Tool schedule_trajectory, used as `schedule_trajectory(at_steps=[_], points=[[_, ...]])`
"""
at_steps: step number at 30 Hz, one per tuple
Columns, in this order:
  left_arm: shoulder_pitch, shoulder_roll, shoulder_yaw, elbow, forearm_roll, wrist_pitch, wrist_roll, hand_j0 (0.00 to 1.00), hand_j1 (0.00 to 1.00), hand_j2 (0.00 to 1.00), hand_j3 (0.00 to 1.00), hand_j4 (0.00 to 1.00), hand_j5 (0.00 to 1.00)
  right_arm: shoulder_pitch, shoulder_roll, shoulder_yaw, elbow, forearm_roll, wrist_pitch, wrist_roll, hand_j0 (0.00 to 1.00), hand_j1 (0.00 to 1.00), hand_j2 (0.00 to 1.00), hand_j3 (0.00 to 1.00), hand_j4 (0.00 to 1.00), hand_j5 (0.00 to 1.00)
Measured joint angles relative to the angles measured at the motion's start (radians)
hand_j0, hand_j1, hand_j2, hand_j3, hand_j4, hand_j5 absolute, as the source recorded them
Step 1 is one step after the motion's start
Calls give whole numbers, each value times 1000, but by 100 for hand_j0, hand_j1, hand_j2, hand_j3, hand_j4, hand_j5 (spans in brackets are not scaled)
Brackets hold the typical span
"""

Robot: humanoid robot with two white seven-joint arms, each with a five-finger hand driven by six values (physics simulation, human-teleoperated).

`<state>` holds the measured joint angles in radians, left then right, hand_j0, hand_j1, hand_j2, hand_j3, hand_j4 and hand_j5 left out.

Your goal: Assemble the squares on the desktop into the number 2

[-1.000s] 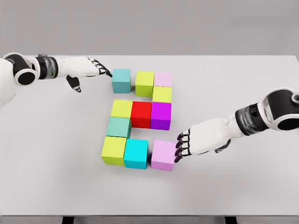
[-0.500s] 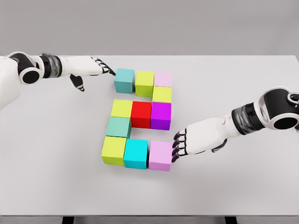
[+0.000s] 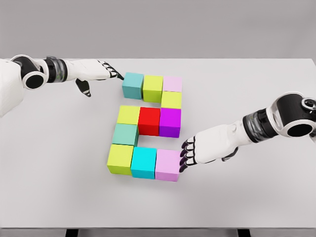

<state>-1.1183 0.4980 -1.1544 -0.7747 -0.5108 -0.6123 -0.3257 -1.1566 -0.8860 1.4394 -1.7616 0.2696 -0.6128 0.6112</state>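
Observation:
Coloured cubes lie on the white table [image 3: 247,89] in the shape of a 2. The top row is a teal cube [image 3: 133,85], a yellow-green cube [image 3: 153,88] and a pale pink cube [image 3: 172,83]. The bottom row ends in a pink cube [image 3: 168,165] beside a cyan cube [image 3: 143,162]. My left hand [image 3: 111,72] is stretched flat, its fingertips touching the teal cube's left side. My right hand [image 3: 185,155] is open, fingertips pressed against the pink cube's right side.
Between the rows sit a yellow cube [image 3: 172,100], a yellow [image 3: 128,114], red [image 3: 149,121] and purple cube [image 3: 170,122], then a green-teal cube [image 3: 125,134].
The left hand pushed the teal cube right until it met the yellow-green cube. The right hand pushed the pink cube left against the cyan cube.

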Motion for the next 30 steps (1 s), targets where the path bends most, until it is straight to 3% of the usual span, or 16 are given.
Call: schedule_trajectory(at_steps=[6,9,12,14,17,19,21,23,26,30], points=[[0,-2,0,0,0,0,0,100,100,100,100,100,100,-2,-9,-5,2,0,0,0,99,99,99,99,99,99],[0,-2,0,0,0,0,0,100,100,100,100,100,100,3,-70,-65,5,-4,0,0,100,100,100,100,100,100],[0,-3,0,0,0,0,0,100,100,100,100,100,100,27,-173,-207,24,-90,0,0,100,100,100,100,100,100],[0,-3,0,0,0,0,0,100,100,100,100,100,100,104,-236,-327,40,-205,-2,0,100,100,100,100,100,100],[0,-3,0,0,0,0,0,100,100,100,100,100,100,358,-266,-526,83,-427,1,0,100,100,100,100,100,100],[0,-3,0,0,0,0,0,100,100,100,100,100,100,515,-235,-652,118,-546,0,0,100,100,100,100,100,100],[0,-3,0,-1,0,0,0,100,100,100,100,100,100,669,-163,-794,154,-615,1,0,100,100,100,100,100,100],[2,-3,0,-1,0,0,0,100,100,100,100,100,100,867,-85,-955,170,-642,0,0,100,100,100,100,100,100],[0,-3,0,-2,0,0,0,100,100,100,100,100,100,963,31,-1153,185,-638,-2,0,100,100,100,100,100,100],[0,-3,0,-1,0,0,0,100,100,100,100,100,100,979,122,-1262,231,-623,0,0,100,100,100,100,100,100]])
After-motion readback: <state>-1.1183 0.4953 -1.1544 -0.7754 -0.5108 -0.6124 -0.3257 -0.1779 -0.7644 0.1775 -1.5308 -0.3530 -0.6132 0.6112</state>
